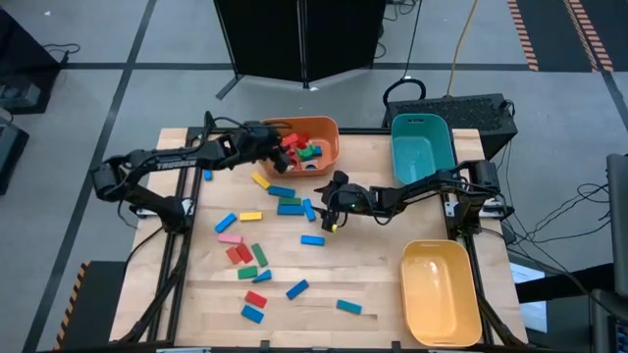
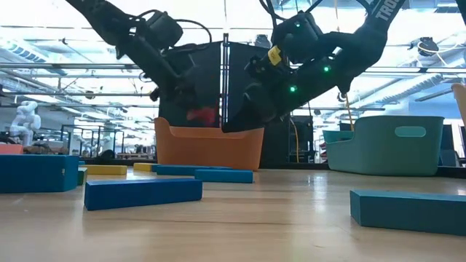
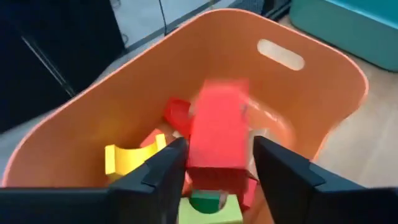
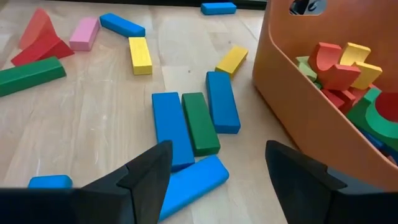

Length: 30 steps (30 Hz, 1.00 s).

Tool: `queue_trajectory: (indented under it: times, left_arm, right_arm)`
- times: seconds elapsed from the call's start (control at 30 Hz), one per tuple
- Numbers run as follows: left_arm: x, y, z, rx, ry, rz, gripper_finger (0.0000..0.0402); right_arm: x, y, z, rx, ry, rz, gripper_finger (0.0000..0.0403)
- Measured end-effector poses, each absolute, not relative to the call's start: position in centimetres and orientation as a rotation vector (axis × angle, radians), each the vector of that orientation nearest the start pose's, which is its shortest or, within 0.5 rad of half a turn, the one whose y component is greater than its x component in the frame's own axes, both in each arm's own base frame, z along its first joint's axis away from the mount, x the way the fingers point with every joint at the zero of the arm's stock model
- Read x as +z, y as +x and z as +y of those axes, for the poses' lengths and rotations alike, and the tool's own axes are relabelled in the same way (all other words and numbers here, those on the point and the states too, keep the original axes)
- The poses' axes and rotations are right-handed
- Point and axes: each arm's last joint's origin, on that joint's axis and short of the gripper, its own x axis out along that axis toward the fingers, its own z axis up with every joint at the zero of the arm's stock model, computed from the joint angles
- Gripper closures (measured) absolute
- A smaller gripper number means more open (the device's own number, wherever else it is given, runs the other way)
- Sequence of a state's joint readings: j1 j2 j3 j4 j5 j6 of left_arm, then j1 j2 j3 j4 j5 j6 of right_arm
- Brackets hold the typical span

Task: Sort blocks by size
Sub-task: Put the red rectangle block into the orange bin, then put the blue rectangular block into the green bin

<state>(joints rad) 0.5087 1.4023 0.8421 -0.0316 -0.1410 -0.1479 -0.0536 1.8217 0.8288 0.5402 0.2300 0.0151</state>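
My left gripper hangs over the orange bin, open. A red block sits blurred between its fingers, above the blocks heaped in the bin. My right gripper is open, low over the table just in front of the bin. Below it, two blue blocks and a green one lie flat side by side, and another blue block lies between its fingers. Many more blocks lie flat across the table's left half.
A teal bin stands at the far right and a yellow bin at the near right. The orange bin's wall rises close beside my right gripper. Bare wood lies between the scattered blocks and the yellow bin.
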Motion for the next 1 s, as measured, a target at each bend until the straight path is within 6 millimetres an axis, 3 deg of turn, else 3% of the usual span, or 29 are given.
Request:
queue_trajectory:
  times: [0.2,0.5,0.77,1.0]
  left_arm:
    - [22.5,25.3,15.5,0.697,-0.340,0.547,0.0159]
    - [23.4,25.5,15.3,0.668,-0.252,0.504,0.0151]
    - [24.4,25.2,11.6,0.635,-0.142,0.600,0.0151]
    - [26.2,24.4,7.4,0.668,-0.030,0.609,0.0151]
  right_arm:
    - [14.5,35.5,-2.6,-0.285,-0.002,0.448,0.0156]
    - [14.3,35.4,-3.0,-0.289,0.147,0.455,0.0156]
    - [13.8,35.4,-3.4,-0.348,0.266,0.550,0.0156]
    - [14.7,36.5,-2.6,-0.375,0.374,0.585,0.0156]
